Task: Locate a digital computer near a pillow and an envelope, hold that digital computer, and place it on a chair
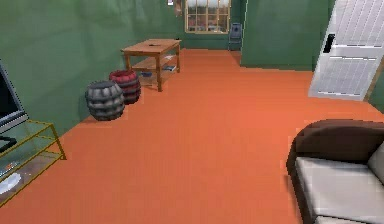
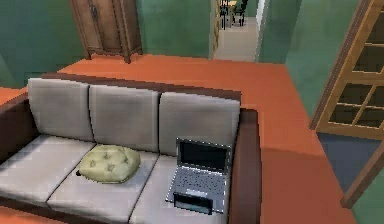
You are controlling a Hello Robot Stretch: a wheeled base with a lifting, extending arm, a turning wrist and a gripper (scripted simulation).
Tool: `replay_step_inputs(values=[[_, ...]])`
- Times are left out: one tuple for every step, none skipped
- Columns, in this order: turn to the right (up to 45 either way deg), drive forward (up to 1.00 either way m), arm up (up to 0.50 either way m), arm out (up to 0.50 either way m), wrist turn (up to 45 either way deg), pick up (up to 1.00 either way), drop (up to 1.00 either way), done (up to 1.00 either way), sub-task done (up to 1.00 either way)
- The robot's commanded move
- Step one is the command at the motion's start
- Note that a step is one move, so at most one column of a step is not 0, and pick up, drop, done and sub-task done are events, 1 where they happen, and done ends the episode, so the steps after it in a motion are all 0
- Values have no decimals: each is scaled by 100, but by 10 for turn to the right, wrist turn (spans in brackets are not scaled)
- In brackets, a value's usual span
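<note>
The laptop [image 2: 200, 170] sits open on the sofa's [image 2: 125, 115] end seat, at 5 o'clock in the arm side view. A green pillow [image 2: 110, 163] lies near it, at its 9 o'clock. In the forward view a wooden table [image 1: 152, 47] stands at 11 o'clock and a white door [image 1: 350, 50] at 2 o'clock — the jaws' state cannot be told.

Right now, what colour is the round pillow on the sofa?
The pillow is pale yellowish green, best seen in the arm side view.
</note>
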Motion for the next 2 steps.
replay_step_inputs(values=[[0, 0, 0, 42, 0, 0, 0, 0, 0], [0, 0, 0, 0, 450, 0, 0, 0, 0]])
